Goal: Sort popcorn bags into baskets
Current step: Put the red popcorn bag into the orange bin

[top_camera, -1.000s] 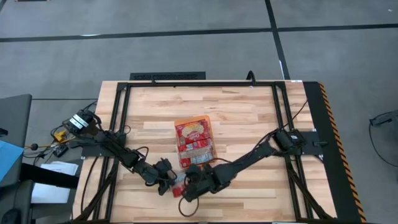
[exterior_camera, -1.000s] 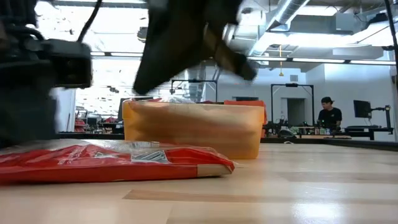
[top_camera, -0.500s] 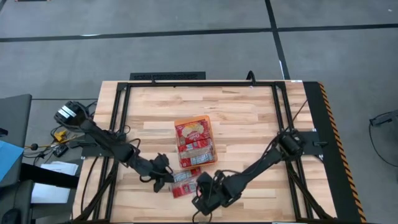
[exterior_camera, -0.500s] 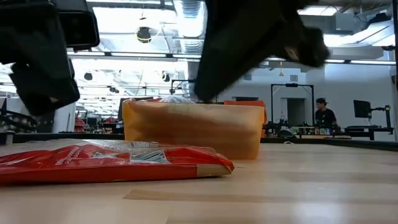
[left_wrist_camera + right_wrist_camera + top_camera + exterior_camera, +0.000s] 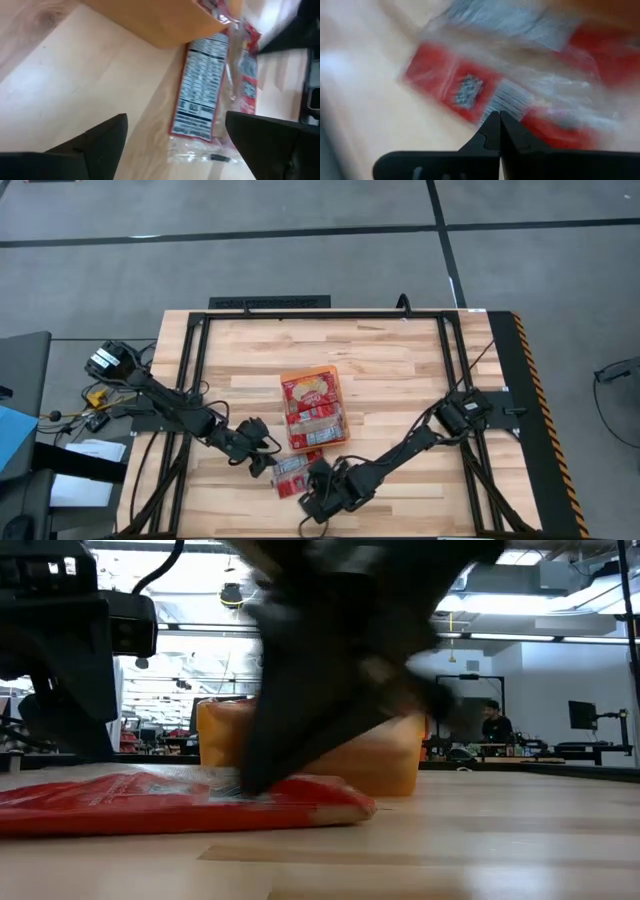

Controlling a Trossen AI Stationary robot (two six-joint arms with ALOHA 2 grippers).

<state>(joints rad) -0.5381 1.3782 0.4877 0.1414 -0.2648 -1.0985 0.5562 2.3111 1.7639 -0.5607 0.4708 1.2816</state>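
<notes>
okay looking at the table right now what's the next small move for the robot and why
Probably bring the open left gripper forward to straddle the loose popcorn bag lying flat on the table beside the basket, then close. Its fingers stand wide apart and empty just short of the packet. The right gripper is shut, its closed tips over that bag, so it cannot grasp yet.

right hand [image 5: 330, 690] blurred, hiding part of basket [image 5: 400, 755].

I see an orange basket [image 5: 312, 410] holding red packets with yellowish pictures. A loose packet [image 5: 205, 85] beside it is red-edged with white and grey-blue print and black lettering. The table [image 5: 400, 360] is pale striped wood, framed in black.
</notes>
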